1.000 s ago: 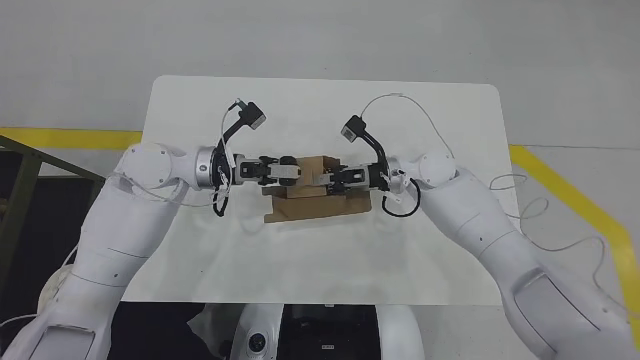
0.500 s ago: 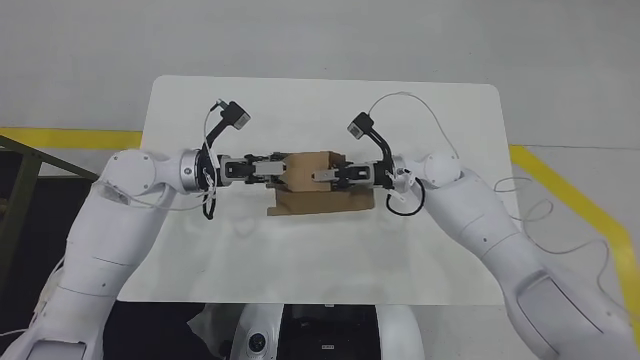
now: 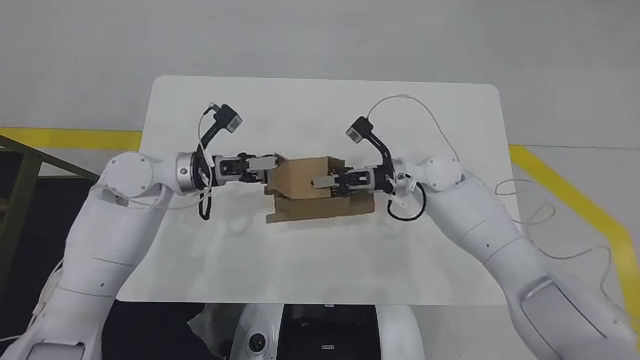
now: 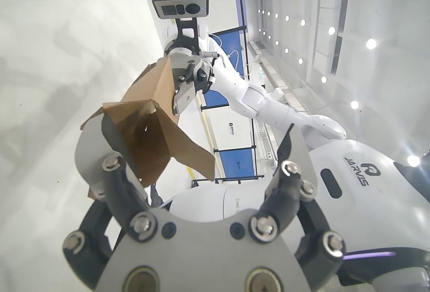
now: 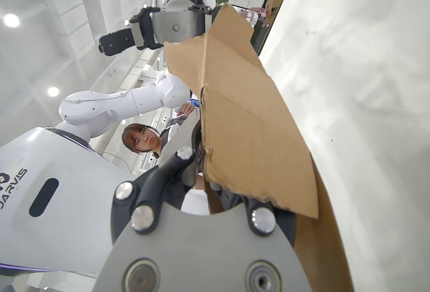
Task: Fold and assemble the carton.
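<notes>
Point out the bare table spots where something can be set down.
Free: the far strip of table behind the carton, and the near strip between carton and the robot-side edge. Crowded: the middle band, where the left gripper and right gripper meet at the carton, reaching in from either side.

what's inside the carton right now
Through the open end, the carton shows only bare brown inner walls and folded flaps, with one finger of the left gripper at its rim. The far depth is dark, so anything there is hidden.
</notes>
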